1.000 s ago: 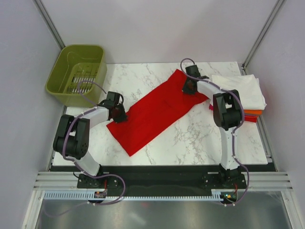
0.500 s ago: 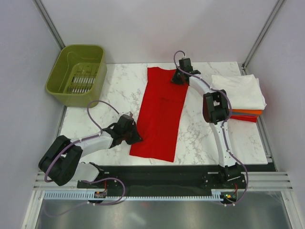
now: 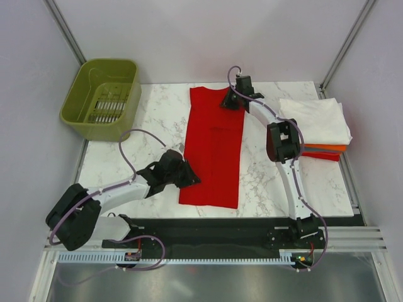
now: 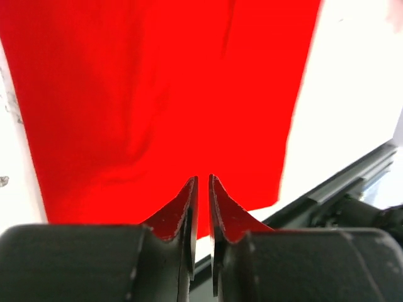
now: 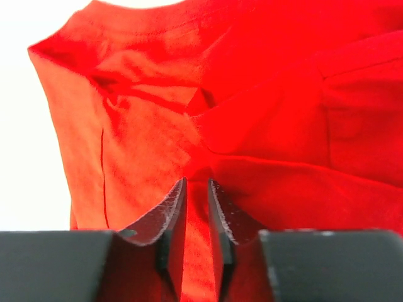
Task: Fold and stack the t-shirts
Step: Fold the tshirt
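Red t-shirt [image 3: 214,151], diagonal a second ago, now lies straight mid-frame. Left gripper [image 3: 194,181] and right gripper [image 3: 227,100], jaws barely parted, seem to be releasing it.

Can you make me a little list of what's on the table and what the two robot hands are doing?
Red shirt: flat, folded into a long strip, in the middle
Left fingers: slightly apart, at the strip's near end
Right fingers: slightly apart, over the collar end
Folded pile: white on top, orange below, right side
Basket: green, far left corner
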Controlling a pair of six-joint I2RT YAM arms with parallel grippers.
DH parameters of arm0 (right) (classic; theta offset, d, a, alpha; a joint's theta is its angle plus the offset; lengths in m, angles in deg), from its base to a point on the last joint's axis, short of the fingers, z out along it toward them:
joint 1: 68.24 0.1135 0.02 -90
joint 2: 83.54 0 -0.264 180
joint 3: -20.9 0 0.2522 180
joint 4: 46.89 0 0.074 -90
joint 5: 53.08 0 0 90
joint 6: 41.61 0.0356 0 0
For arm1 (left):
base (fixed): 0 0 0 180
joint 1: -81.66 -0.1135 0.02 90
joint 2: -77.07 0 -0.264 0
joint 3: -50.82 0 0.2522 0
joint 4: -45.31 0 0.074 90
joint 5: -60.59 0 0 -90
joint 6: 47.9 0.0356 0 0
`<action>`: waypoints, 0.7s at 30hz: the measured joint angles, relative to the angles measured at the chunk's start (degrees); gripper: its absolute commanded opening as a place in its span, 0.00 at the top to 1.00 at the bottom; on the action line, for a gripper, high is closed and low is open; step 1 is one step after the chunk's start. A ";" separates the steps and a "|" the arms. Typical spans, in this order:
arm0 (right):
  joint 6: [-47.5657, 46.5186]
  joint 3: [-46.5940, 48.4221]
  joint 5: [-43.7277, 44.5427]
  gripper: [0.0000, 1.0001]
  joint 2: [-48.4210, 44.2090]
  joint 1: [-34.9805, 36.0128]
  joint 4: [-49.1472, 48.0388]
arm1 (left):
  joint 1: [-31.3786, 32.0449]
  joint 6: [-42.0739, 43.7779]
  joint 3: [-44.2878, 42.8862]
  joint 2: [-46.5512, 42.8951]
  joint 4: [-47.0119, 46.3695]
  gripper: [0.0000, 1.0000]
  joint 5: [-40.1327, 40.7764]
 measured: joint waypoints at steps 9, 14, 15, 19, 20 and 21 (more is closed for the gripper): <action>-4.50 -12.44 -4.48 0.52 -11.80 -0.20 0.59 | -1.07 2.36 -4.02 -10.71 8.83 0.54 2.43; -5.33 -27.65 -5.99 0.52 -27.12 -0.11 -0.85 | -3.28 3.85 -3.89 -12.24 13.42 0.45 2.54; -5.40 -32.00 -5.92 0.52 -31.08 0.02 -1.09 | -3.91 4.07 -3.56 -12.50 14.01 0.44 2.47; -5.03 -49.64 -4.63 0.52 -45.77 1.09 -1.88 | -6.23 4.37 -1.14 -14.08 15.85 0.38 2.34; -4.87 -54.42 -4.00 0.52 -49.31 1.68 -2.58 | -6.64 4.42 -0.37 -14.47 16.15 0.38 2.32; -4.72 -59.04 -3.02 0.52 -52.48 2.51 -2.43 | -6.78 4.44 0.26 -14.80 16.57 0.37 2.27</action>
